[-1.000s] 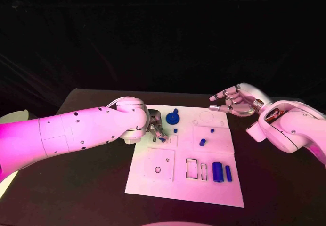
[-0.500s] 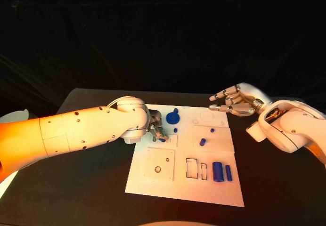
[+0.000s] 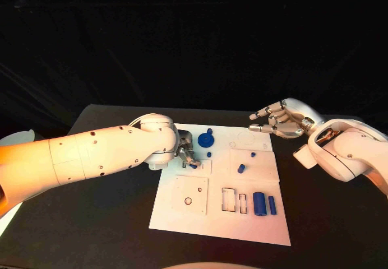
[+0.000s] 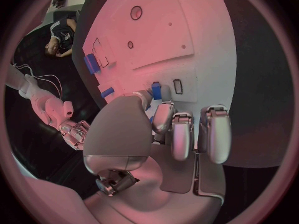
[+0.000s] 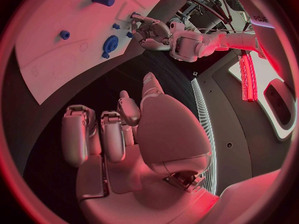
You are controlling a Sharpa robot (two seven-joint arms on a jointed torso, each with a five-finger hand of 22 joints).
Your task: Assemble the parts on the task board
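The black table (image 3: 97, 224) carries the white task board (image 3: 243, 224) at its middle. The left hand (image 3: 185, 151) is low over the board's left edge, fingers curled, pinching a small blue part (image 4: 156, 90) beside a rectangular slot. The right hand (image 3: 279, 122) hovers above the far right corner, fingers loosely apart, holding nothing.

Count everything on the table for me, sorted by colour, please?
Blue parts: 9, including one blue part pinched by the left robot hand
White task board: 1
Silver robot hands: 2, the left robot hand and the right robot hand
Total: 12
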